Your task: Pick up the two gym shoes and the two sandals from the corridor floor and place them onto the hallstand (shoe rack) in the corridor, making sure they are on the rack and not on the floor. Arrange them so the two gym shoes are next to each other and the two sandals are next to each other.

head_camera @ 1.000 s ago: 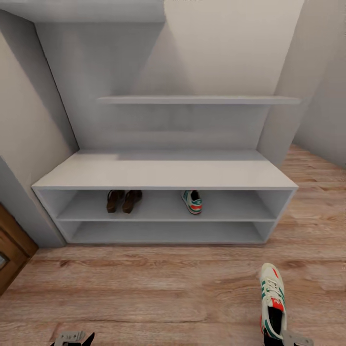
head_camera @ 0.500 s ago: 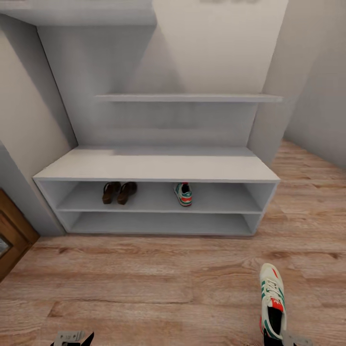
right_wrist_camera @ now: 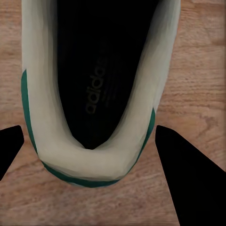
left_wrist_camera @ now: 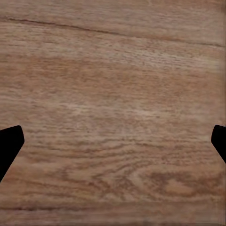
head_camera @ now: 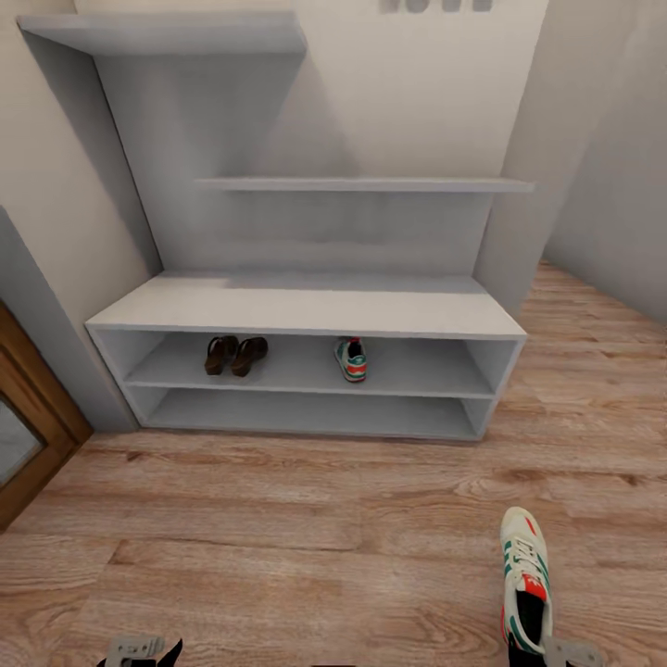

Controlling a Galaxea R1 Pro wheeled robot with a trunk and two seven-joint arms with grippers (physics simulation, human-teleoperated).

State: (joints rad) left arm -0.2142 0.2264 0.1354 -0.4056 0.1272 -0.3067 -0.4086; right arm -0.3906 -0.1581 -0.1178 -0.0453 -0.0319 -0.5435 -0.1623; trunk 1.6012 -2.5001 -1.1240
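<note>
The long low white open-fronted hallstand [head_camera: 306,315] stands at 12 o'clock. On its upper shelf, the two dark-brown leather sandals [head_camera: 235,355] lie side by side; one white gym shoe with teal stripes [head_camera: 351,359] sits well apart at their 3 o'clock. The right gripper [right_wrist_camera: 89,141] clamps the second white-and-teal gym shoe [head_camera: 524,579] by its heel above the wood-grain plank floor [head_camera: 278,537]. The left gripper [left_wrist_camera: 113,146] is spread wide, holding nothing.

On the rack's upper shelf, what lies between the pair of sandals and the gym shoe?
Nothing: in the head view, the shelf of the hallstand is bare between the two sandals and the gym shoe.
</note>
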